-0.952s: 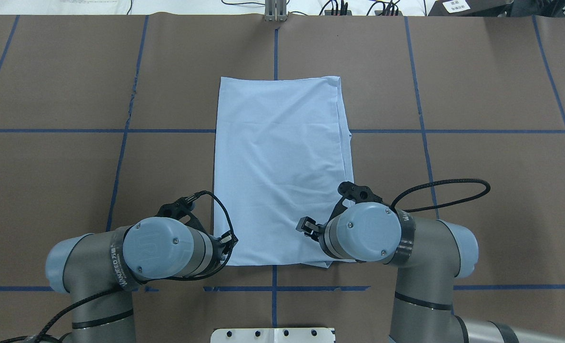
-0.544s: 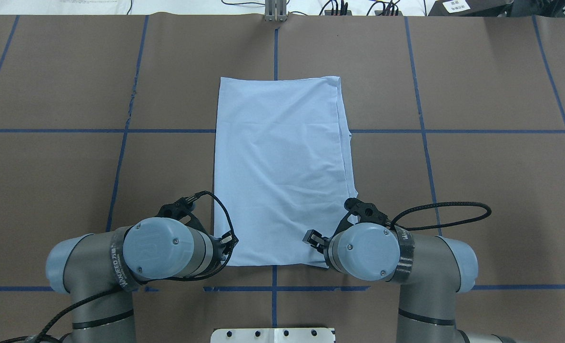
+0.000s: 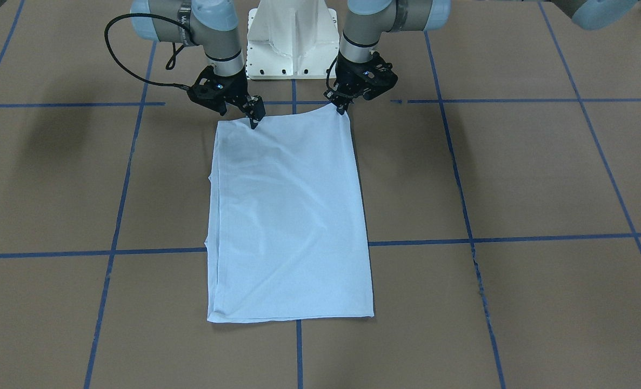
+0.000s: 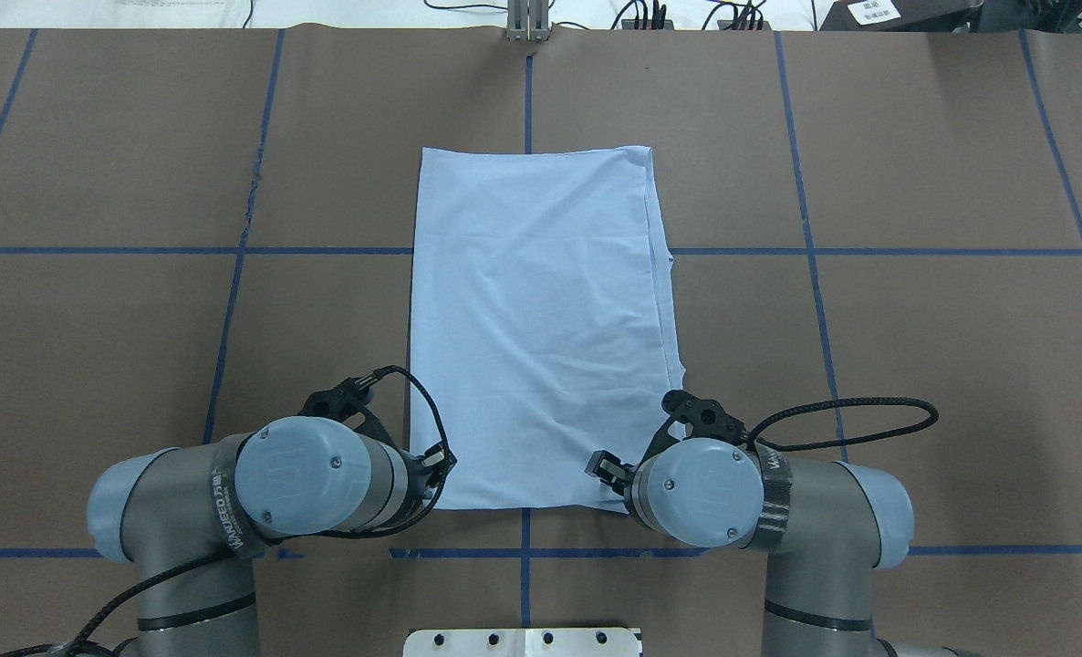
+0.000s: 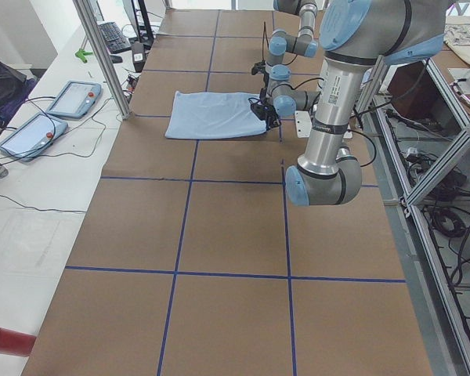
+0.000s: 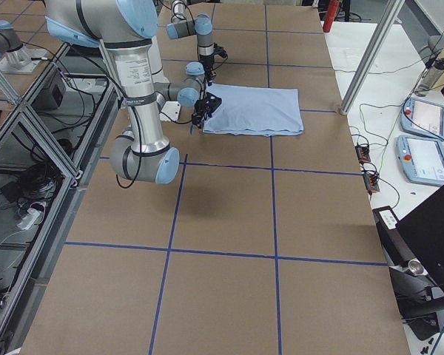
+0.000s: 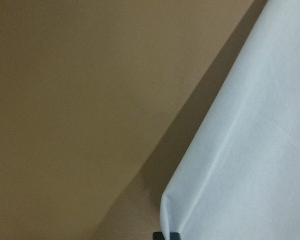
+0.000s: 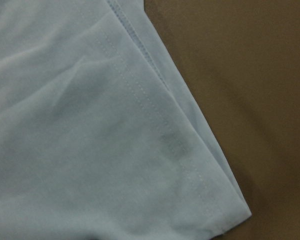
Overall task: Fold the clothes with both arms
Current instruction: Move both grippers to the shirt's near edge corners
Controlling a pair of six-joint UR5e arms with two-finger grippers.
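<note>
We see the T-shirt (image 4: 536,319) folded into a long rectangle, lying flat in the middle of the table (image 4: 915,164). In the overhead view its length runs from 12 to 6 o'clock, across one of the blue tape lines (image 4: 869,251).

The left gripper (image 3: 343,108) is at the shirt's 7 o'clock corner and is clamped on it. In the front-facing view that corner rises in a small peak off the table.

The right gripper (image 3: 255,120) points down at the 5 o'clock corner, a little in from the edge, with its tip at the cloth. Its jaws are wide apart.

Its wrist camera shows stitched hems stacked in layers there, with the corner lying flat on the table.
</note>
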